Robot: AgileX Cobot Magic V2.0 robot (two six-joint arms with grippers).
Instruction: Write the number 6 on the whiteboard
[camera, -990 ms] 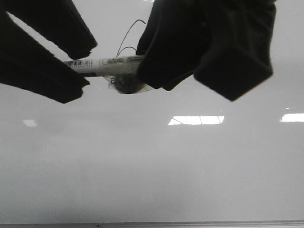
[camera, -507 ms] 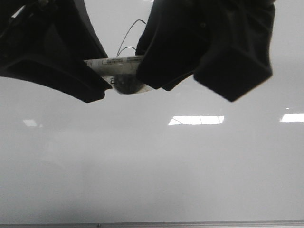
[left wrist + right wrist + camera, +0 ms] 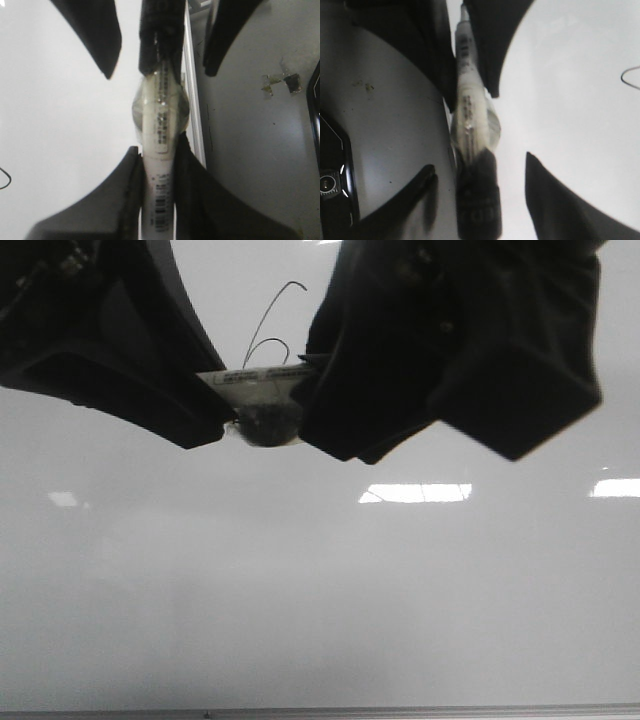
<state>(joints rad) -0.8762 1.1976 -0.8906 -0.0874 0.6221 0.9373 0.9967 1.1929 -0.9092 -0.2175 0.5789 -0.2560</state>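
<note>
The whiteboard point(image 3: 320, 590) fills the front view. The number 6 point(image 3: 270, 325) is a thin black line high on it; parts of the line show in the left wrist view point(image 3: 4, 177) and the right wrist view point(image 3: 630, 77). A white marker point(image 3: 262, 380) with a black cap point(image 3: 477, 205) hangs level between my grippers. My left gripper point(image 3: 215, 410) is shut on its white barrel point(image 3: 161, 165). My right gripper point(image 3: 320, 410) is open, its fingers point(image 3: 555, 195) spread either side of the cap without touching it.
The board's thin frame edge point(image 3: 400, 710) runs along the bottom of the front view and beside the marker point(image 3: 192, 110). Grey table point(image 3: 260, 150) lies beyond it, with a dark device point(image 3: 332, 190). A clear round collar point(image 3: 265, 425) sits on the marker.
My left gripper has shut on the marker's barrel. My right gripper has let go of the cap end, opened and shifted slightly right. The marker has tilted a little.
</note>
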